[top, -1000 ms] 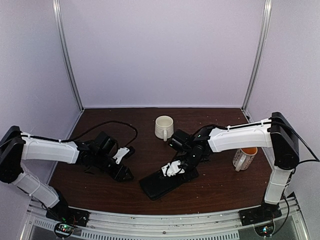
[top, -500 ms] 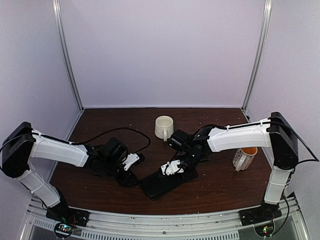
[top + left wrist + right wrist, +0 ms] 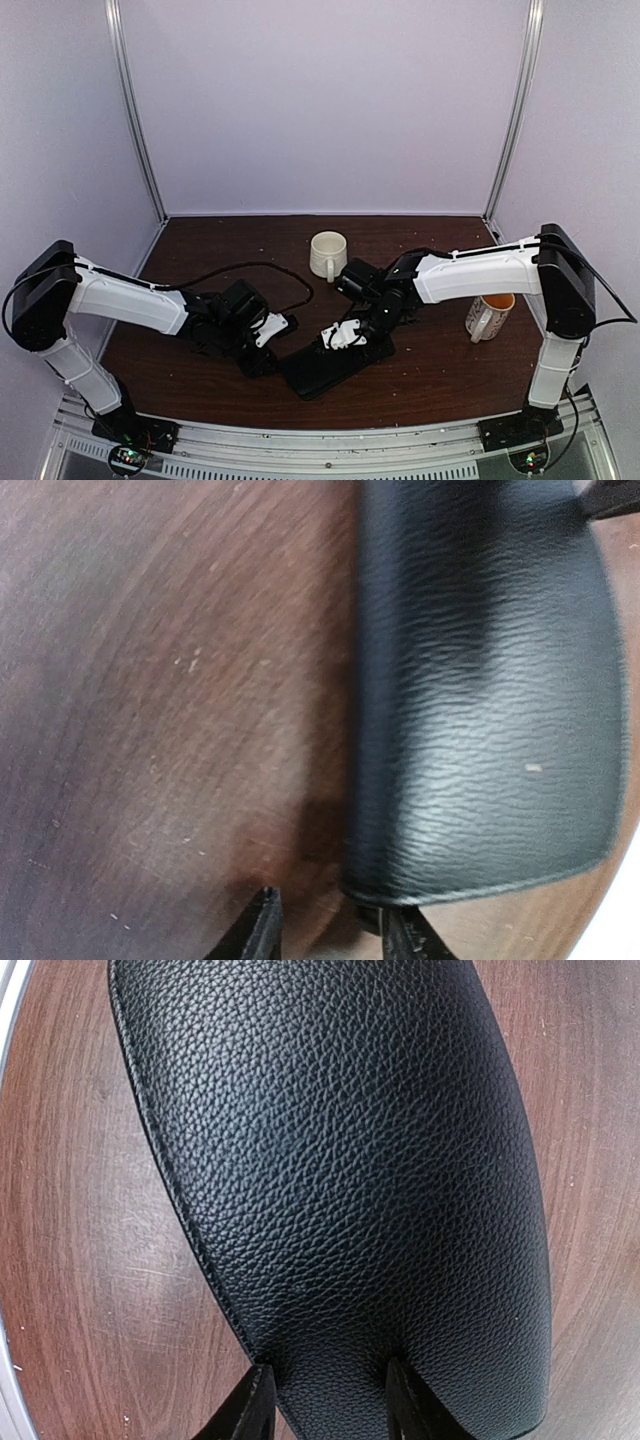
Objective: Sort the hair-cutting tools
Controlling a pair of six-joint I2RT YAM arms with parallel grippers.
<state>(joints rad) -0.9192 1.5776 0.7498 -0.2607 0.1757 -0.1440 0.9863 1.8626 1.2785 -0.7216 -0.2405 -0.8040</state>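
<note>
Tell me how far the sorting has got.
Done: nothing visibly sorted; no scissors or clips show.
In hand: left tool at a corner of the black case, right tool over its end.
Left: probably opening it, then all the sorting.

walls [image 3: 320, 100]: pale lilac, plain | corner posts [image 3: 135, 110]: silvery metal, upright | table [image 3: 440, 370]: dark brown wood, speckled | light: soft, even

A dark brown wooden table [image 3: 440, 375] bears a flat black grained case [image 3: 318, 374] lying near its front middle. A white mug [image 3: 327, 255] sits toward the back centre, and a second mug [image 3: 487, 315] with a yellow-orange inside sits by the right edge. A black cable [image 3: 240, 267] loops across the left side.
</note>
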